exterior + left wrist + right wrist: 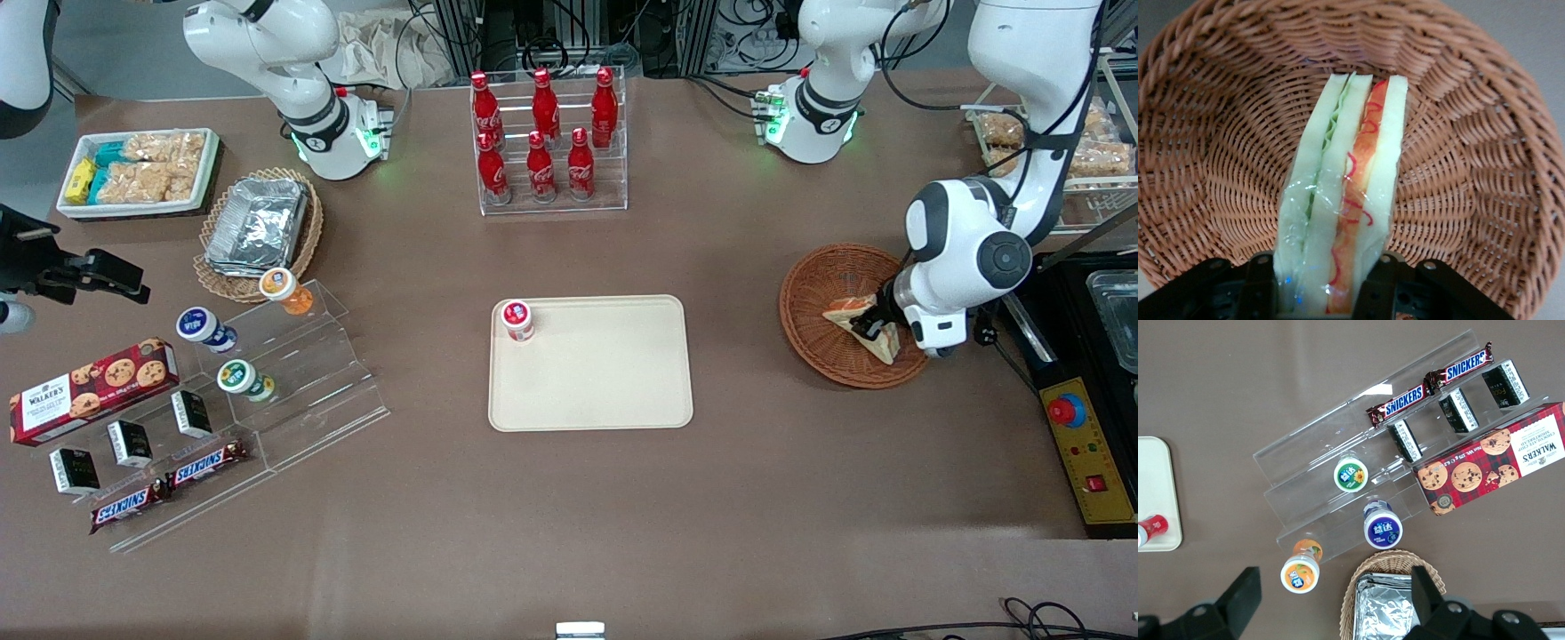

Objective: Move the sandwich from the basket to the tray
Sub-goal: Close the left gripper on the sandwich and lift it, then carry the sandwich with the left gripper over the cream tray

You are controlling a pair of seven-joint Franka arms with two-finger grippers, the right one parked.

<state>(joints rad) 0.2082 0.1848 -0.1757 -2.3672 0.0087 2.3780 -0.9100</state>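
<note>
The sandwich (845, 312) (1345, 187) is a plastic-wrapped wedge with orange, green and white layers, lying tilted inside the reddish-brown wicker basket (818, 284) (1218, 133) toward the working arm's end of the table. My gripper (876, 327) (1321, 267) reaches down into the basket, and its black fingers (1381, 270) press on both bread faces, shut on the sandwich. The cream tray (605, 382) (1155, 493) lies flat at the table's middle, apart from the basket toward the parked arm's end.
A small red-capped jar (517, 320) stands on a tray corner. A rack of red cola bottles (547, 142) stands farther from the camera than the tray. A black control box (1080, 436) sits beside the basket. An acrylic snack stand (267, 382) lies toward the parked arm's end.
</note>
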